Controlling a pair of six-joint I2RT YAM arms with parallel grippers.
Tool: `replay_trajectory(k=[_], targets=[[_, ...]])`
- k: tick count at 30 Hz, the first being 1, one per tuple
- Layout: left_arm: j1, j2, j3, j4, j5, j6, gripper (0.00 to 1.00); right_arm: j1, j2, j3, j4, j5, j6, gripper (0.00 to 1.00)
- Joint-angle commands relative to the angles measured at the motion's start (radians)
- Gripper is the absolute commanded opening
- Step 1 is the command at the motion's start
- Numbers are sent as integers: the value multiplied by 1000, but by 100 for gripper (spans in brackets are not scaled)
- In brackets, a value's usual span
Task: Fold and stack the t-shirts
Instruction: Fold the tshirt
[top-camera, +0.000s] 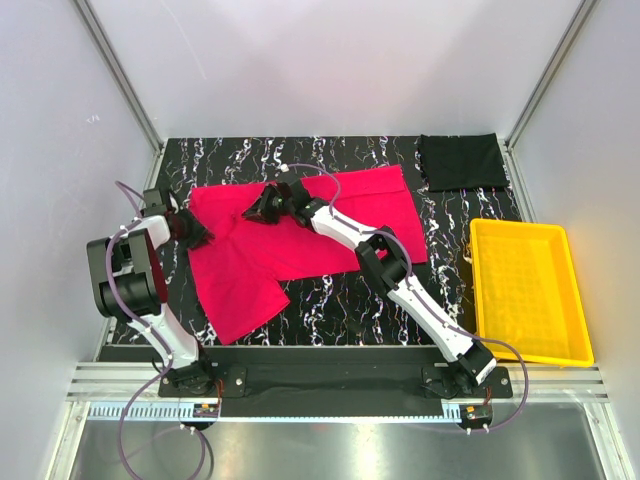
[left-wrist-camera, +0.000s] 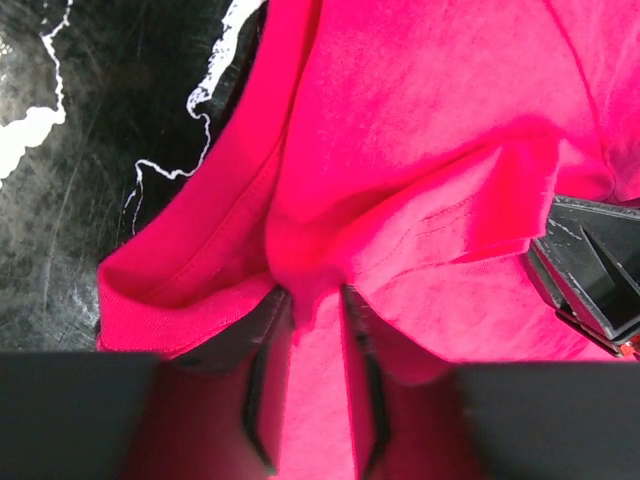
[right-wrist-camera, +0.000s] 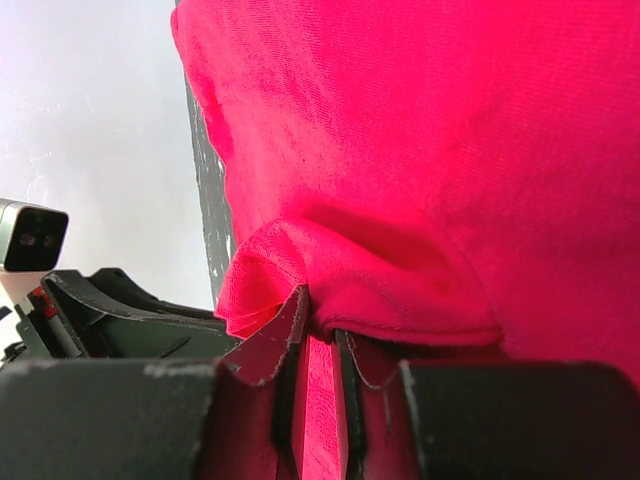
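The red t-shirt (top-camera: 300, 235) lies spread on the black veined table, partly bunched at its left. My left gripper (top-camera: 197, 231) is shut on the shirt's left edge; in the left wrist view cloth (left-wrist-camera: 400, 170) is pinched between the fingers (left-wrist-camera: 262, 345). My right gripper (top-camera: 262, 208) is shut on a fold in the shirt's left part; the right wrist view shows a fold of red cloth (right-wrist-camera: 400, 200) clamped between the fingers (right-wrist-camera: 290, 340). The black t-shirt (top-camera: 462, 161) lies folded at the table's far right corner.
A yellow plastic tray (top-camera: 485, 300) stands at the right side of the table. White walls with metal posts close in the table on the left, back and right. The two grippers are close together over the shirt's left part.
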Motion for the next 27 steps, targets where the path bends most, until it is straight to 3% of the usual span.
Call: replay_trajectory(k=[1,3,7,17,27], targets=[[6,-19,32,34,42,-9,25,19,-82,-3,-36,-26,1,19],[6,-49,27,36,54,-11,11,18,-93,-6,-45,-36,6,16],[7,-82,42,-4,38,7,0,18,-135,-26,-79,-50,-2,9],[38,-117,48,-96,31,23,0,-1,-245,-103,-178,-137,27,6],[50,-154,22,-140,37,20,0,-22,-259,-117,-284,-243,26,11]])
